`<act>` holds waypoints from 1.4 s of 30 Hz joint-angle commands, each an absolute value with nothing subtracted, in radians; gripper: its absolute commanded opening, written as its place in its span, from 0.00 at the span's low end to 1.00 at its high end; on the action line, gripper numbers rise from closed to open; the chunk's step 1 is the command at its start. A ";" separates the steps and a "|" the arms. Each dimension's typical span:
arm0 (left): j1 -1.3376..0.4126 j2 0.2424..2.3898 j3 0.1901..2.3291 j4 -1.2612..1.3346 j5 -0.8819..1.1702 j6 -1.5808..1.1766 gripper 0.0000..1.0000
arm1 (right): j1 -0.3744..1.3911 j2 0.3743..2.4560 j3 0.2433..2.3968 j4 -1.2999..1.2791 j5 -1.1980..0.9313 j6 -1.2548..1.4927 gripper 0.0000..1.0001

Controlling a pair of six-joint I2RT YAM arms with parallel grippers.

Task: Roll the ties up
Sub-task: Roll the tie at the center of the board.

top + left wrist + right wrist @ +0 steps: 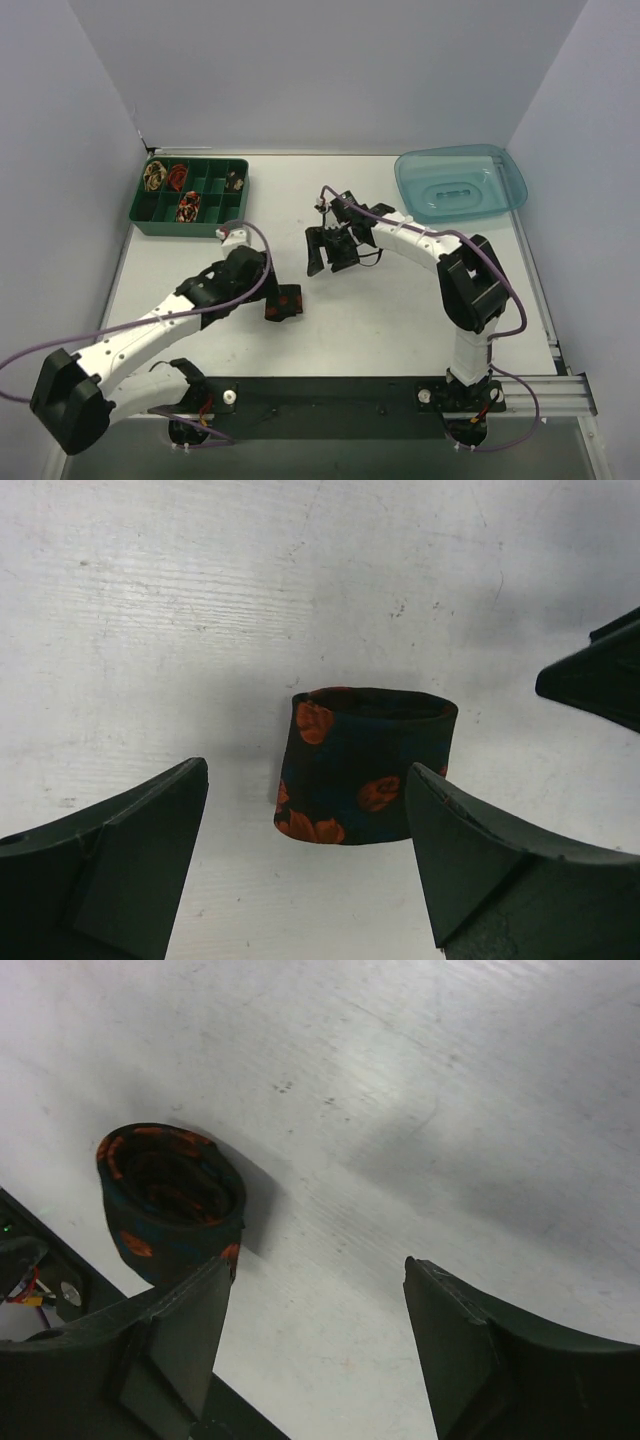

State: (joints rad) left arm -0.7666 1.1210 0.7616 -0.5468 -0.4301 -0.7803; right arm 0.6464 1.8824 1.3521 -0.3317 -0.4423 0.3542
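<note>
Okay, the rolled tie (365, 770), dark navy with red-orange flowers, stands on its edge as a loose, hollow coil on the white table (400, 300), near the middle and towards my left arm. The left gripper (307, 772) hangs right over it with its jaws spread as wide as they go, one finger on each side of the coil. Nothing is clamped. From the wrist view I cannot tell whether the finger on the right of that picture brushes the fabric.

The right gripper (318, 1265) sits just beside the coil, its jaws parted with only bare table between them. The tie lies outside its fingers, off to the left in that wrist view.

Four smaller coils (188, 207) sit in separate compartments of the green tray (180, 229) at the far left. A blue tub (505, 165) stands at the far right.
</note>
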 commanded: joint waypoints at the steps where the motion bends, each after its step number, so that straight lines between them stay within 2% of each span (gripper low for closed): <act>1: -0.614 0.993 0.615 -0.307 -0.074 -0.779 0.91 | 0.686 1.830 1.339 -0.281 -0.514 0.373 0.72; 3: -0.536 0.988 0.566 -0.263 -0.005 -0.782 0.91 | 0.699 1.844 1.351 -0.278 -0.523 0.376 0.72; 8: -0.471 1.025 0.462 -0.163 0.127 -0.802 0.90 | 0.719 1.879 1.364 -0.273 -0.560 0.385 0.72; 22: -0.443 1.011 0.262 0.101 0.207 -0.871 0.89 | 0.773 1.919 1.333 -0.262 -0.586 0.402 0.66; 34: -0.443 1.055 0.151 0.331 0.264 -0.931 0.87 | 0.773 1.977 1.322 -0.255 -0.565 0.413 0.49; 42: -0.460 1.081 0.095 0.491 0.253 -0.982 0.82 | 0.775 1.985 1.316 -0.235 -0.577 0.431 0.44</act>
